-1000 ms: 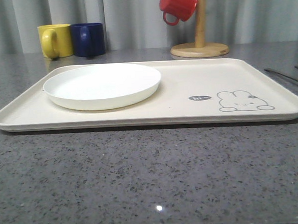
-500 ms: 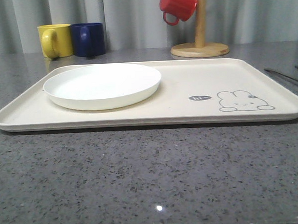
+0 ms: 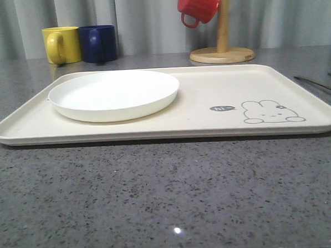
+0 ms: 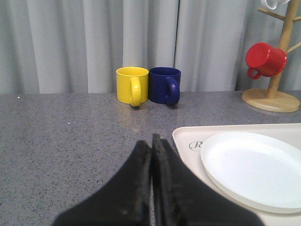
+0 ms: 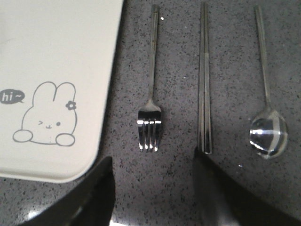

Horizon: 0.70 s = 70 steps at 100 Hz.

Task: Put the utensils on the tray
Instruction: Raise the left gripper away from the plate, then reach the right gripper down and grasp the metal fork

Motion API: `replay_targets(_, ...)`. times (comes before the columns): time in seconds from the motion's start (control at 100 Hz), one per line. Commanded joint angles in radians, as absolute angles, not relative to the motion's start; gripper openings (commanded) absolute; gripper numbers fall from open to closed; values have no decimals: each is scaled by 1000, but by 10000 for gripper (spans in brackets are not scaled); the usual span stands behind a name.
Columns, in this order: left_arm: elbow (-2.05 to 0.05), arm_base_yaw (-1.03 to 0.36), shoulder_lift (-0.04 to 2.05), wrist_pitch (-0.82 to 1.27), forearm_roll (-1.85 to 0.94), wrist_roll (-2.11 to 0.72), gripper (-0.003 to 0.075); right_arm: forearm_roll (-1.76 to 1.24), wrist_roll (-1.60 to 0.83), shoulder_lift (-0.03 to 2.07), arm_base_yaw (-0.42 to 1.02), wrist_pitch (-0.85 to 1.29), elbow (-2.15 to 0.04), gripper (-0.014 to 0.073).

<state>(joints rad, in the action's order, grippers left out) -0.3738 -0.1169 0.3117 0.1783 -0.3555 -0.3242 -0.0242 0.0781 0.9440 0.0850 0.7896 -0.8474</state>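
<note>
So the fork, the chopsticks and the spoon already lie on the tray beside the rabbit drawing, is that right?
Not quite. In the right wrist view the fork, the chopsticks and the spoon lie on the grey table, off the tray, beside the rabbit drawing.

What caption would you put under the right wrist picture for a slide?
Open right gripper hovers over the fork, with chopsticks and spoon alongside on the countertop, beside the rabbit tray.
</note>
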Motion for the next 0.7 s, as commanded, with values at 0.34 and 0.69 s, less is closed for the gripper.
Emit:
replay_targets(0.34,-400,-116,318,93,-361,-324,-18,-26,50,1265,85,708,-1077,395)
replay_targets(0.69,-400,-116,318,93,-361,-324,-18,-26,33,1435,86,680,-1117,395)
